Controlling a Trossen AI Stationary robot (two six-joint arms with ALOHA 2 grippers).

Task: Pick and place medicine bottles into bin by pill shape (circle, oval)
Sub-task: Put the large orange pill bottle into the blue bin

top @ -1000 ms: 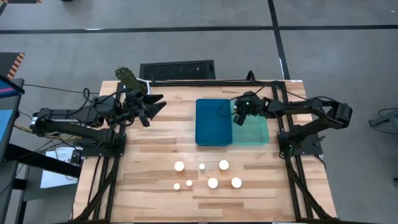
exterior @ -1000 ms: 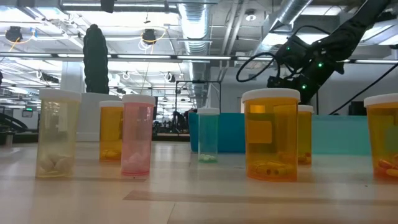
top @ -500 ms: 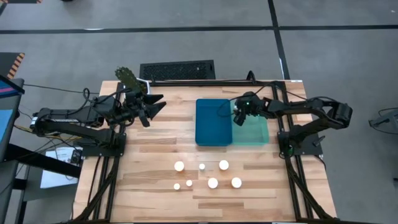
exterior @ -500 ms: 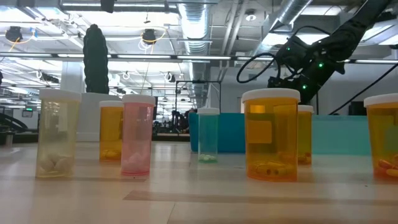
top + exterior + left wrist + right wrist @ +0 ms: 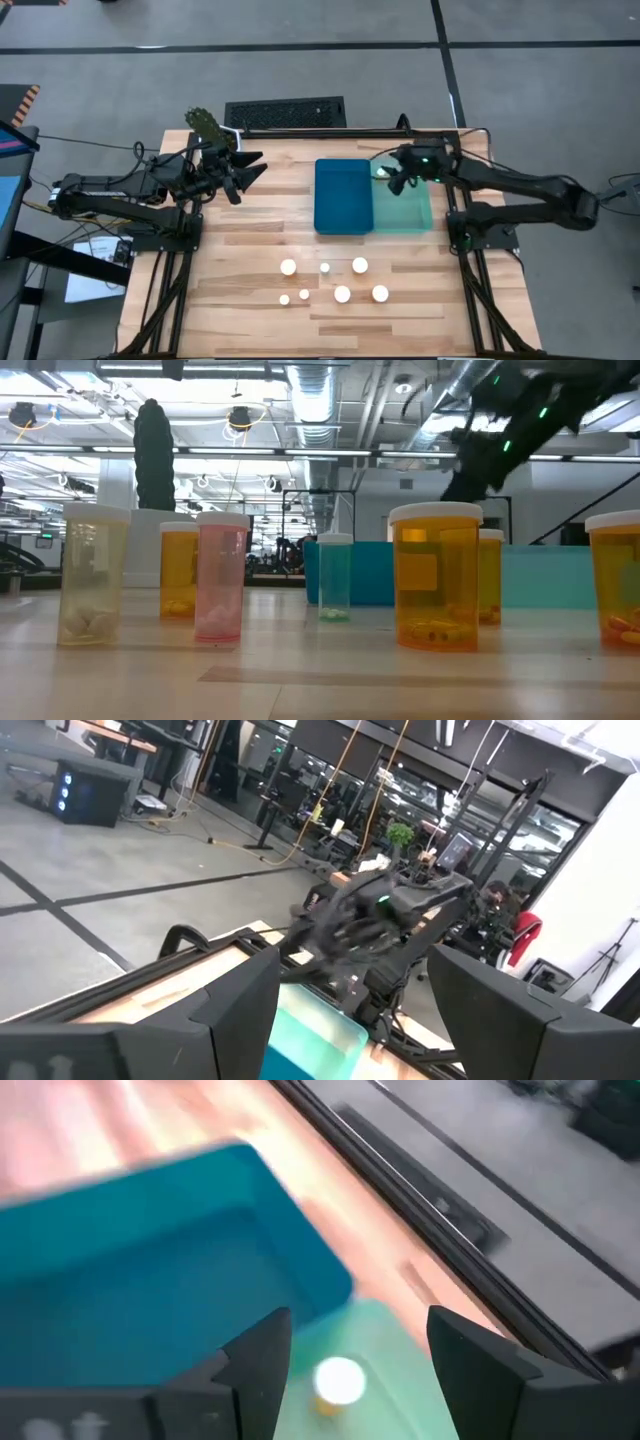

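Several medicine bottles with white caps stand upright on the wood near the table's front edge, among them an amber one (image 5: 436, 575), a pink one (image 5: 221, 577) and one seen from above (image 5: 342, 294). Another white-capped amber bottle (image 5: 338, 1380) stands on the floor of the light green tray (image 5: 410, 210), beside the blue tray (image 5: 343, 195). My right gripper (image 5: 390, 180) hangs open above that tray's far left corner, over the bottle, its fingers (image 5: 262, 1355) clear of it. My left gripper (image 5: 255, 167) waits open and level at the table's far left.
The two trays sit side by side at the table's far right. A black grate (image 5: 285, 112) lies on the floor beyond the far edge. Bare wood lies between the trays and the bottle group and along the left half of the table.
My right gripper has risen from the green tray and drawn back a little toward the table's right edge, its arm stretching out and tipping the gripper less steeply down. The bottles on the wood have stayed where they were.
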